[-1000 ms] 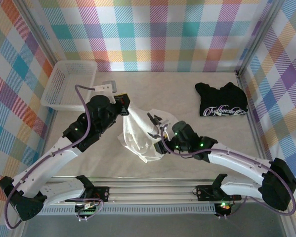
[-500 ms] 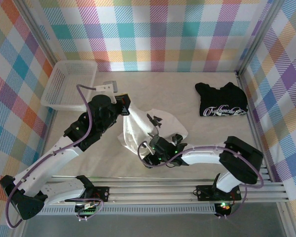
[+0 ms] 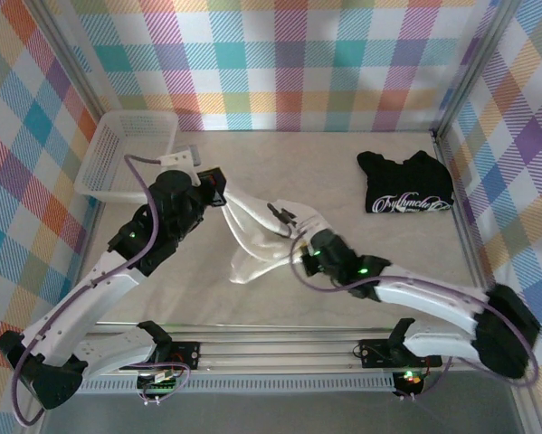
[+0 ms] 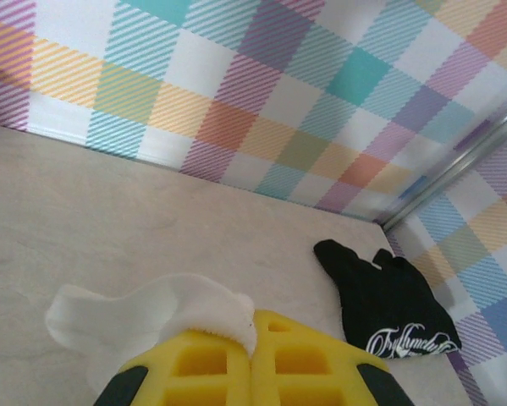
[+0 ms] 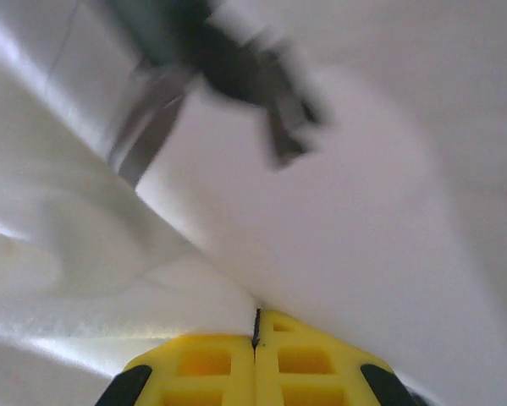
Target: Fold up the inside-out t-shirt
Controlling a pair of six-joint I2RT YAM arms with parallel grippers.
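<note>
Lifted partly off the pale beige desk (image 3: 388, 262) in the top view, the soft, short-sleeved white t-shirt (image 3: 257, 240) is well apart from the black t-shirt (image 3: 406, 185) with white script lettering, to that shirt's left and nearer the arm bases. The left gripper (image 3: 218, 185) is clenched on the corner farthest from the black t-shirt. The right gripper (image 3: 298, 257) is clenched on a fold on the side facing the black t-shirt. The cloth runs as a slanted, twisted band between the two holds, with a bunched tail drooping to the desk. I judge the two holds are meant to draw the garment apart and open it out, since it looks too crumpled to fold as it lies. A white plastic basket (image 3: 103, 154) stands far from the black t-shirt, beyond the left arm.

In the left wrist view, the left gripper (image 4: 253, 326) has its yellow pads pressed together on a thick rolled edge of the white t-shirt (image 4: 151, 309). The cloth bulges out on the side away from the black t-shirt (image 4: 388, 309), which lies flat on the desk (image 4: 109, 203) near the wall corner.

In the right wrist view, the right gripper (image 5: 256, 326) has its jaws shut with the white t-shirt (image 5: 363, 211) pinched where they meet. One side is a smooth, taut sheet and the other is soft creased folds. A print shows. It is dark and blurred on the cloth, and I cannot tell what it depicts.
</note>
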